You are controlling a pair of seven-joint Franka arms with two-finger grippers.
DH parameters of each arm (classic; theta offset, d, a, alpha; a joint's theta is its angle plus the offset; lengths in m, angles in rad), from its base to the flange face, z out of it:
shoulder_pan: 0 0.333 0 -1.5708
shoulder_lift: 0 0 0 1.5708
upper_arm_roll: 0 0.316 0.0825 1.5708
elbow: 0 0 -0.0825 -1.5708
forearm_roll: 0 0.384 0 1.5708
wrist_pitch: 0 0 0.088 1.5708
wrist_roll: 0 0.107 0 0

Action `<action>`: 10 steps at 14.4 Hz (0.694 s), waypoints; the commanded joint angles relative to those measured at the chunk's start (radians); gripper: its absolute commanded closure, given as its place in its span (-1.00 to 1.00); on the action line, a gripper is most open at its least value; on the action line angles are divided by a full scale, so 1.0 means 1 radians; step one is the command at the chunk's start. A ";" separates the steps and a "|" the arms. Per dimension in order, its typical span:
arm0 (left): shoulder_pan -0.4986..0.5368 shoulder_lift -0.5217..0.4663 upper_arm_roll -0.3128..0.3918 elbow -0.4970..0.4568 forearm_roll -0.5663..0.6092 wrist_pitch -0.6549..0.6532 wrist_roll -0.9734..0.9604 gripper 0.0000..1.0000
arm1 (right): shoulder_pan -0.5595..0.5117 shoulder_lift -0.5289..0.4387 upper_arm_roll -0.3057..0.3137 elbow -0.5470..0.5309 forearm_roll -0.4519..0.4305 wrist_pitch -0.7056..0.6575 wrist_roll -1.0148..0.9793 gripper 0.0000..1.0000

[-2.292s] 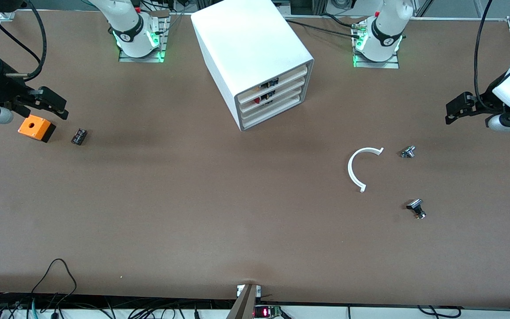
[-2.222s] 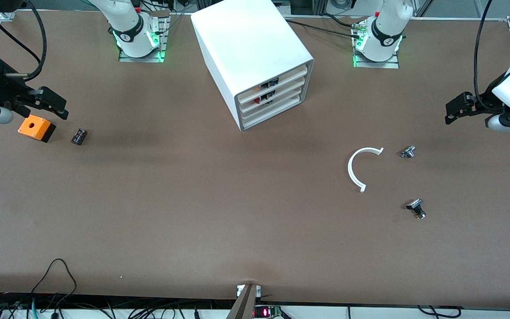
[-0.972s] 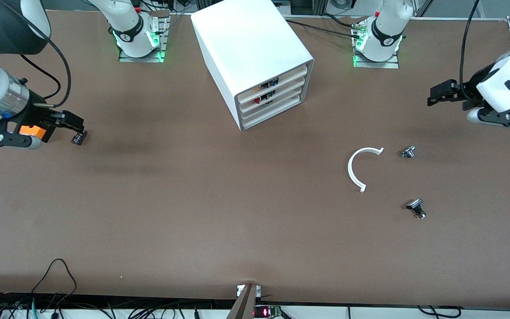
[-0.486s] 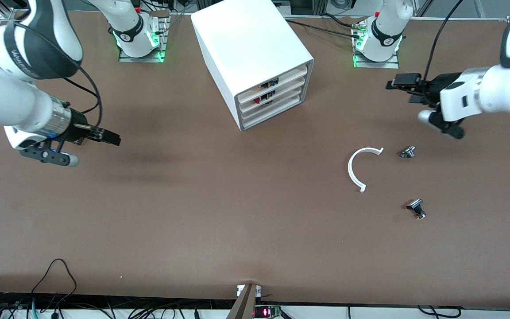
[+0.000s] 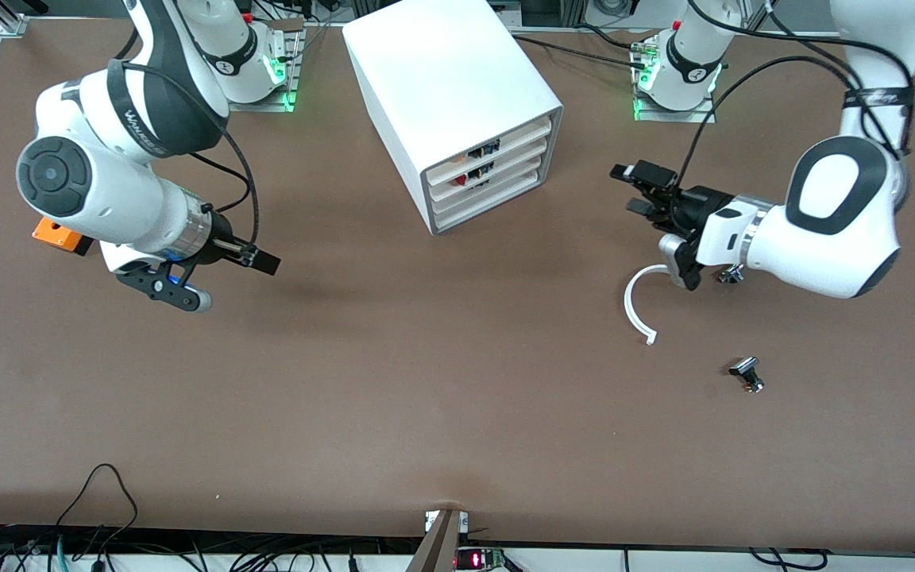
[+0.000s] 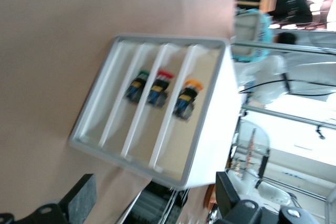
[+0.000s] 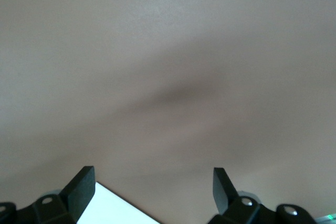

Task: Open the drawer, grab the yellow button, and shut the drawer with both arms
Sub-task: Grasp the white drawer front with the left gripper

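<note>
Left gripper [image 5: 638, 189]: up over bare table toward the left arm's end, fingers spread wide, nothing between them, pointing at the cabinet [image 5: 457, 103]. In the left wrist view the cabinet front fills the middle of the frame past the fingertips [image 6: 84, 195].

Right gripper [image 5: 267, 262]: over bare table toward the right arm's end, jaws wide apart, empty. Right wrist view shows brown table [image 7: 168, 66] and a white corner of the cabinet past its fingers [image 7: 81, 187].

Cabinet: stands between the two arm bases, front turned to about 5 o'clock in the front view. All four drawers look shut. The drawer [image 5: 489, 144] is the top one; the button [image 6: 188, 94], orange-yellow cap, sits in it, seen through the front slot. Red-capped button [image 6: 160, 82] in the drawer below, green-capped one [image 6: 139, 81] in the next.

Around, front view:
- White half-ring [image 5: 634, 306] on the table at roughly 6 o'clock from the left gripper, partly under the left wrist.
- Small metal part [image 5: 734, 276] just beside that wrist, mostly covered.
- Small black part [image 5: 747, 373], at 4 o'clock from the half-ring, nearer the camera.
- Orange box [image 5: 52, 233] at 9 o'clock from the right gripper, half hidden by the right arm.

Nothing lies on the table between either gripper and the cabinet front.
</note>
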 commanded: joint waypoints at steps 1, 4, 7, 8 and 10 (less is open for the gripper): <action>0.005 -0.022 -0.050 -0.127 -0.096 0.066 0.145 -1.00 | 0.033 0.032 -0.004 0.034 0.009 -0.009 0.052 -0.99; 0.003 -0.020 -0.088 -0.210 -0.155 0.132 0.186 -0.99 | 0.062 0.037 -0.004 0.034 0.009 -0.001 0.145 -0.98; 0.003 0.024 -0.096 -0.231 -0.156 0.146 0.235 -0.89 | 0.109 0.059 -0.004 0.059 0.003 0.017 0.218 -0.98; 0.003 0.031 -0.102 -0.231 -0.159 0.148 0.248 -0.87 | 0.115 0.072 -0.004 0.065 0.004 0.017 0.236 -0.98; 0.003 0.031 -0.113 -0.237 -0.185 0.145 0.251 -0.70 | 0.140 0.093 -0.004 0.106 0.004 0.016 0.281 -0.98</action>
